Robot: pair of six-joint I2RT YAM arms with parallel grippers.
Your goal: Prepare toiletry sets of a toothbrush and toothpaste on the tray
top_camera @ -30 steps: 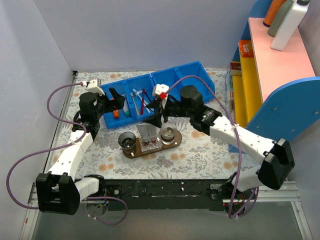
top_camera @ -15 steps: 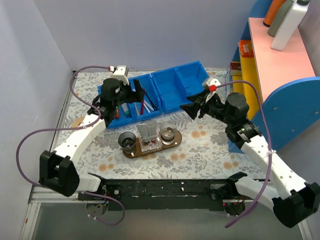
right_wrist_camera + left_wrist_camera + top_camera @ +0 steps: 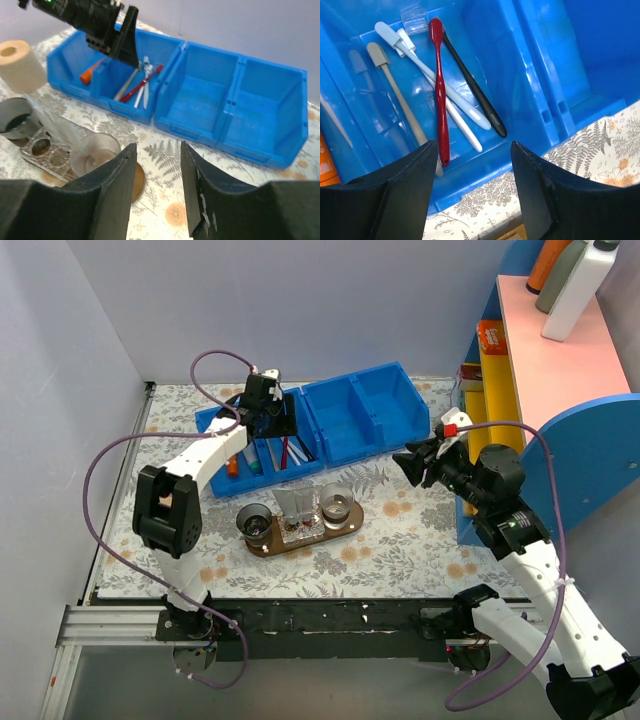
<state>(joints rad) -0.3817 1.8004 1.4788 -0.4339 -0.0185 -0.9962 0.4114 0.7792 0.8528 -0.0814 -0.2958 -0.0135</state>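
The white toothbrush with pale-blue parts (image 3: pixel 427 77) lies in the left blue bin (image 3: pixel 262 445) among a red toothbrush (image 3: pixel 439 90), a dark one (image 3: pixel 475 95) and a beige one (image 3: pixel 400 95). My left gripper (image 3: pixel 472 150) hovers open and empty above the bin's near wall; it also shows in the top view (image 3: pixel 272 425). The dark wooden tray (image 3: pixel 355 520) carries two cups and a clear holder. My right gripper (image 3: pixel 412 466) is open and empty over the cloth, to the right of the tray (image 3: pixel 136 182). The white toothpaste tube lies in the left bin, beside an orange tube.
An orange tube (image 3: pixel 232 465) and a white one with a teal cap (image 3: pixel 255 466) lie in the left bin. An empty blue bin (image 3: pixel 365 410) stands beside it. A clear cup (image 3: pixel 95 152), a dark cup (image 3: pixel 12 120) and a tan roll (image 3: pixel 20 65) stand nearby. Shelves rise at the right (image 3: pixel 540 390).
My left gripper has swung from the bin's left end to over the toothbrush compartment. My right gripper has drawn back to the right, away from the bins and the tray.
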